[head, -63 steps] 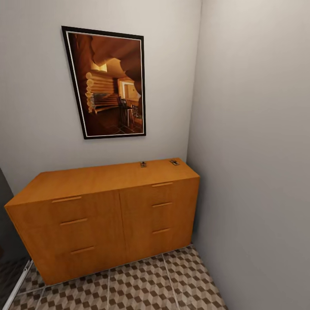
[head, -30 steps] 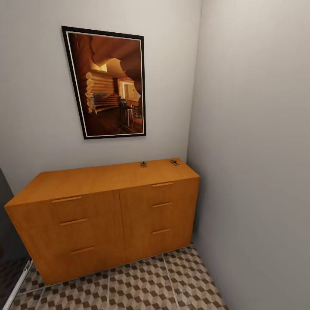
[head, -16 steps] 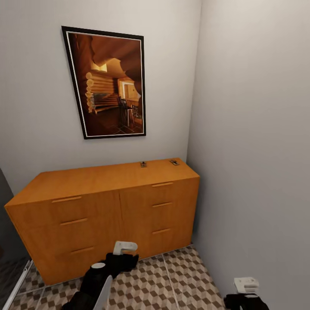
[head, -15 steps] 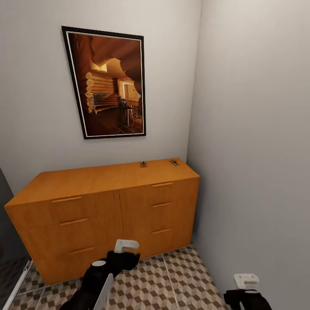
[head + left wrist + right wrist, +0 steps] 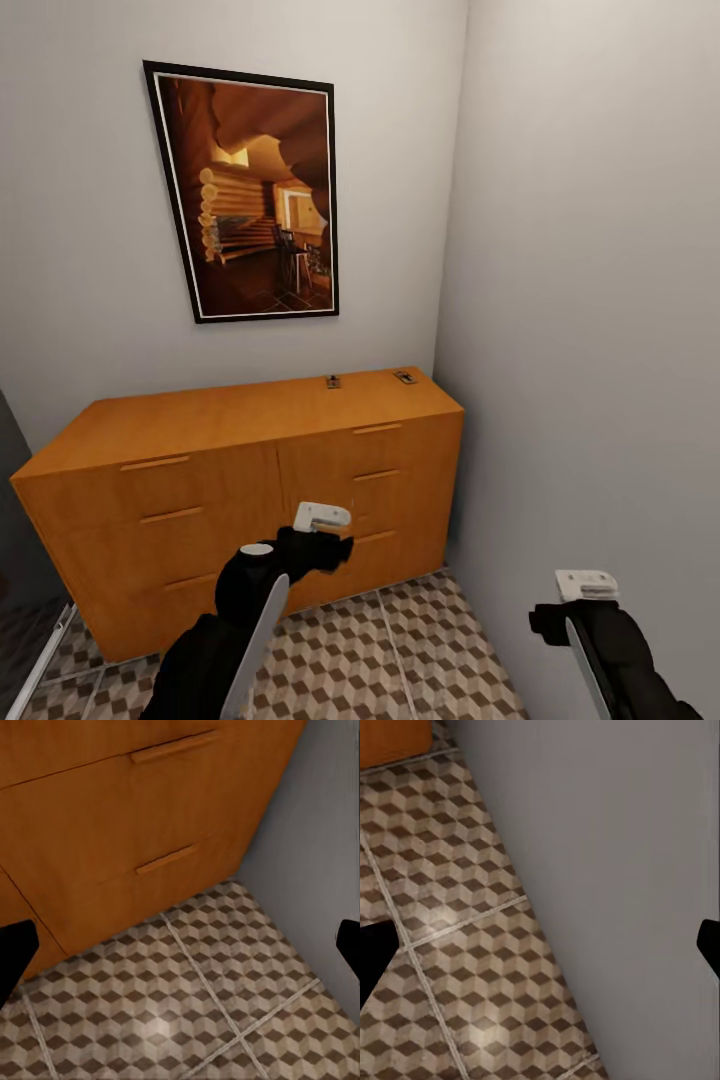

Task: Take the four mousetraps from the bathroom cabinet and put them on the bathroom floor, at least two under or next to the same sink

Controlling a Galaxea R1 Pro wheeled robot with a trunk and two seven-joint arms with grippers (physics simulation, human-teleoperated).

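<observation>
Two mousetraps (image 5: pixel 333 381) (image 5: pixel 405 376) lie as small dark pieces near the back right of the top of the orange wooden cabinet (image 5: pixel 250 480). In front of the cabinet's lower right drawers hangs my left gripper (image 5: pixel 328 548), well below the traps. Its fingertips (image 5: pixel 15 952) stand far apart, open and empty, over the bathroom floor (image 5: pixel 187 1005) of cube-pattern tiles. My right gripper (image 5: pixel 562 612) hovers low beside the right wall, also open (image 5: pixel 540 949) with nothing in it. The sink is out of view.
A framed picture (image 5: pixel 250 195) hangs above the cabinet. A grey wall (image 5: pixel 590 350) closes the right side, right beside my right arm. The cabinet front has drawers with wooden handles (image 5: pixel 169 859). A dark opening (image 5: pixel 20 560) lies at the far left.
Both arms have risen into the head view. The left gripper moved up and to the right, to the drawer fronts; the right gripper rose beside the wall. The traps have not moved.
</observation>
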